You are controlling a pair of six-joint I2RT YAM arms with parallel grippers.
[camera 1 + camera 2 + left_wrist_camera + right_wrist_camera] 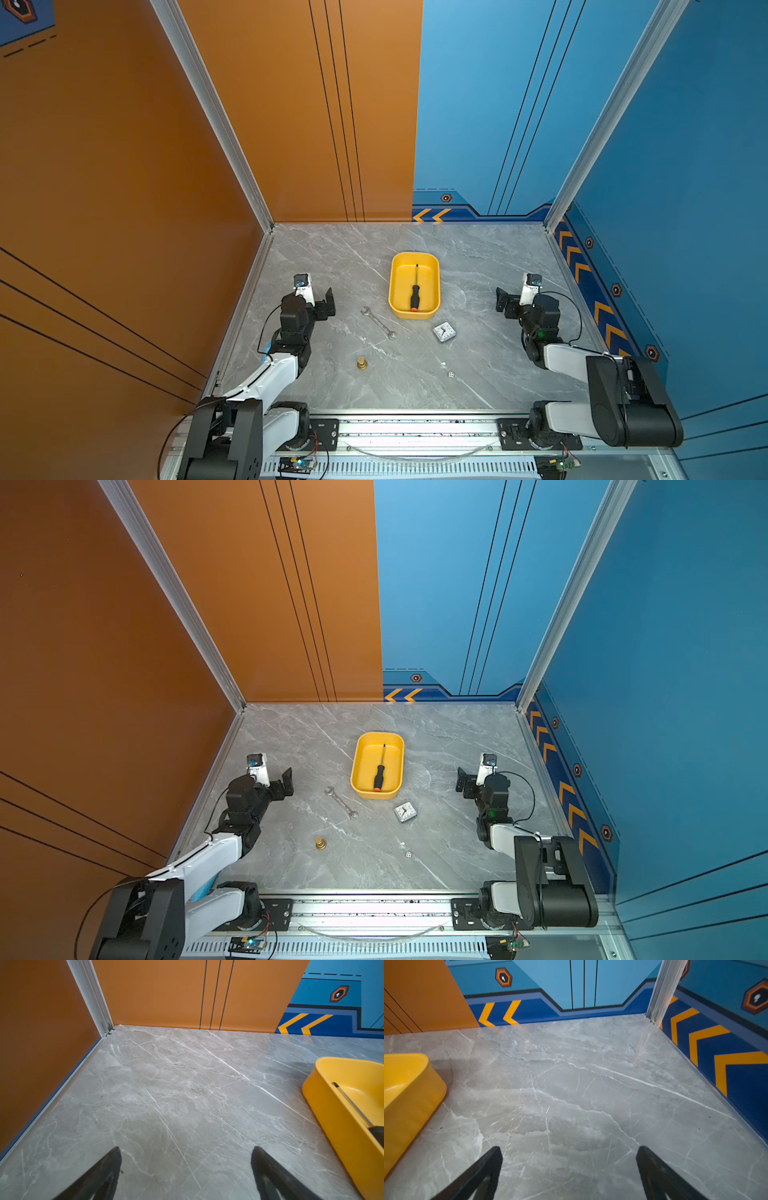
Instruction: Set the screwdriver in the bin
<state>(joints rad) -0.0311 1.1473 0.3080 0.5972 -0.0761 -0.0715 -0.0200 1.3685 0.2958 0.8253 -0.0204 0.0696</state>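
While the screwdriver (414,291) lies flat inside the bin (392,291), handle toward my base and tip toward the far wall, both of my end effectors hang clear of it. My left end effector (328,303) sits off to one side of the bin with its fingers spread and nothing between them; the left wrist view shows only bare surface (176,1095) in the gap, with the bin's yellow wall (332,1126) off to the side and the shaft (351,1105) slanting across its inside. My right end effector (503,300) is likewise spread wide and empty on the bin's other side, well apart from it, with the bin's corner (415,1088) at the edge of its wrist view.

From how things lie, I judge the task done: the tool rests wholly within the walls, touching neither end effector.

Were I to take it again, I would expect a light, stiff tool. The thin metal shaft looks slick and would likely roll or slip in a pinch, so the thicker black handle, just ahead of the orange-red cap, is the place to close on, across its width.

A wrench (379,323), a small clock (444,331), a brass piece (362,363) and a die (451,374) lie on the surface nearer my base than either end effector, none touching the bin.
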